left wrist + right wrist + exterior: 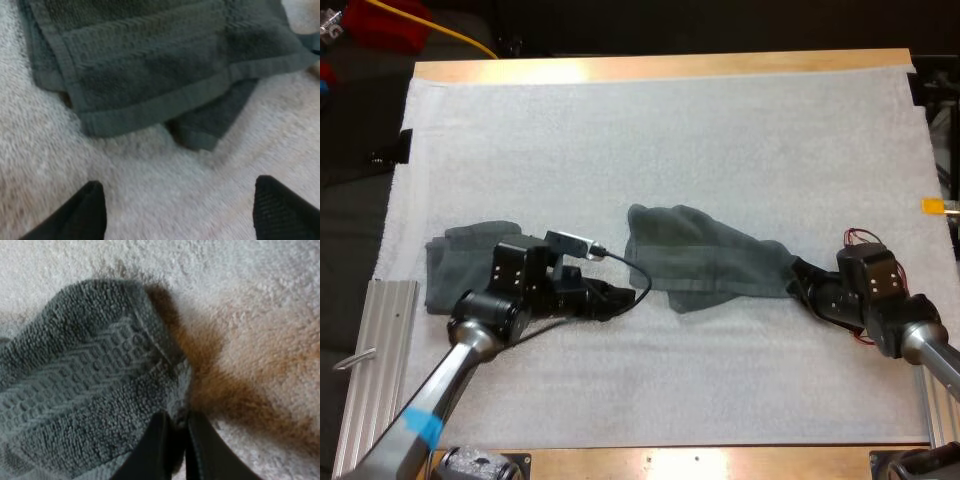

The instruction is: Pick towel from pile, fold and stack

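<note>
High view shows a dark grey-green towel (pixel 705 255) lying crumpled near the middle of the white mat (pixel 620 130). It is drawn out into a long, loose shape that narrows toward the right. Its woven band and hemmed edge run along the near side, and one corner is folded under there. A second towel (pixel 455 265) of the same colour lies flatter at the left side of the mat, partly hidden by the left arm.

The right gripper (pixel 794 280) sits at the narrow right end of the crumpled towel. In the right wrist view its fingers (pixel 150 450) are almost together and pinch the towel's corner between them, the cloth bunched at the tips.

The left gripper (pixel 620 298) is raised well above the mat between the two towels, just beside the crumpled towel's left near corner. In the left wrist view its fingers (pixel 87 212) stand wide apart over bare mat and hold nothing. The hemmed corner is ahead of them and not touching.
</note>
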You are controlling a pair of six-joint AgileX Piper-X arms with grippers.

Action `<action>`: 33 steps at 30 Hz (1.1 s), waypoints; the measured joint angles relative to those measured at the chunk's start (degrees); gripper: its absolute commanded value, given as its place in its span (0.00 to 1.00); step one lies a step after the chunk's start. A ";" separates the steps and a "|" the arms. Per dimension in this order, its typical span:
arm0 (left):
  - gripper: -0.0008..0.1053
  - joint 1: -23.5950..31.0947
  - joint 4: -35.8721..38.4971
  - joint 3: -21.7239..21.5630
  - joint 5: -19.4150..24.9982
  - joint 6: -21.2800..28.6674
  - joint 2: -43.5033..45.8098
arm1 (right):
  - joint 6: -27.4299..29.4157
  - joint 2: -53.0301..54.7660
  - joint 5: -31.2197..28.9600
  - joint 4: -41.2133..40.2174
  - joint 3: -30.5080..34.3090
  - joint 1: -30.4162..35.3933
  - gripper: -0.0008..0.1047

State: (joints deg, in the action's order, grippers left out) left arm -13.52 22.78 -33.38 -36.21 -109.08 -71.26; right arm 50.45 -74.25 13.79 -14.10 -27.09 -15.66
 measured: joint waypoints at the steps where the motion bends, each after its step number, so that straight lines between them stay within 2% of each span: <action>1: 0.58 0.00 -0.97 0.00 0.00 0.00 -1.16 | 0.11 0.00 0.00 0.00 0.00 0.00 0.01; 12: 0.58 0.00 -9.30 -0.84 -0.84 -2.49 -11.97 | 0.12 0.00 0.00 -0.17 0.00 0.00 0.01; 18: 0.58 0.00 -9.62 -4.18 -1.75 -2.88 -17.11 | 0.12 0.00 0.00 -0.14 0.00 0.00 0.01; 24: 0.58 0.00 -9.61 -7.09 -5.73 -5.47 -21.68 | 0.12 0.00 0.00 -0.14 0.00 0.00 0.01; 30: 0.58 0.00 -7.69 -8.07 -6.69 -6.28 -23.64 | 0.12 0.00 0.00 -0.14 0.00 0.00 0.01; 33: 0.58 0.00 -7.50 -8.37 -8.93 -7.33 -23.64 | 0.12 0.00 0.00 -0.14 0.00 0.00 0.01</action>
State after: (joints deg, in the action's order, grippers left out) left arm -13.52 15.29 -41.75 -45.14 -116.41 -94.90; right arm 50.57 -74.25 13.79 -14.24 -27.09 -15.66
